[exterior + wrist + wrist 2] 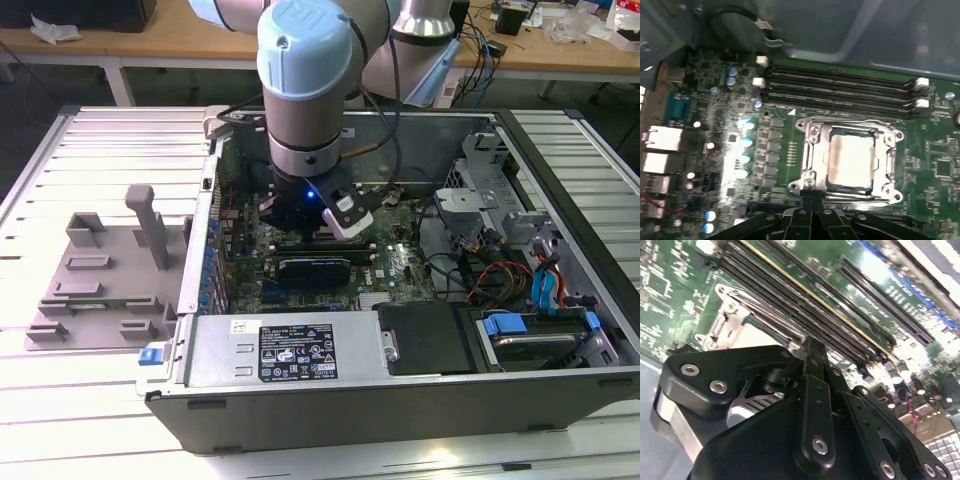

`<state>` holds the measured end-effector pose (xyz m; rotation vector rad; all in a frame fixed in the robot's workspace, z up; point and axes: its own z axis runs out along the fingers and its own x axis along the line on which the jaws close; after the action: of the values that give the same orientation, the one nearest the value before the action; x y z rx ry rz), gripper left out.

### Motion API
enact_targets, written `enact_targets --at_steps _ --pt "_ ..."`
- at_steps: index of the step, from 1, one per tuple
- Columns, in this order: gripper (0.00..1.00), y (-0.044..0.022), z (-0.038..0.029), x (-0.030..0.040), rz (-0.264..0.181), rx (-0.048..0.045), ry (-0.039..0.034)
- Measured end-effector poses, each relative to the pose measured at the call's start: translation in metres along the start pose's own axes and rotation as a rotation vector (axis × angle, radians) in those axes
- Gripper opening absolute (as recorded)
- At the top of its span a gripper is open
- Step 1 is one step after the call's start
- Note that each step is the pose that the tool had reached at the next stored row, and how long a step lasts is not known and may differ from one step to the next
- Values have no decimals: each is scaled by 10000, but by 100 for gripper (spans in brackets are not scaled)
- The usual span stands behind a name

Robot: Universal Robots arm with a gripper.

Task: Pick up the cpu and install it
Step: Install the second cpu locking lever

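Slatted worktop (90, 150) carries open PC case (400, 400); cpu (850, 160) seated in socket (812, 135); end effector (810, 200) clenched, empty, just beside it.

Black tool (812, 357) linkage close to the camera, its tip closed to a narrow point just above a green board (670, 285), silver socket frame (732, 322) just beside the tip, long dark memory slots (840, 315) running past beyond it
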<state>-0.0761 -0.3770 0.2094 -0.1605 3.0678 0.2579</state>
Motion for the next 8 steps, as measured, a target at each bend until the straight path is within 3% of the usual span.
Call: enact_targets --at_steps 3,6,8 --pt "11 159 31 -54 -7 98 11" --pt "11 235 46 -101 -11 178 20" --pt "11 244 59 -267 -10 269 43"
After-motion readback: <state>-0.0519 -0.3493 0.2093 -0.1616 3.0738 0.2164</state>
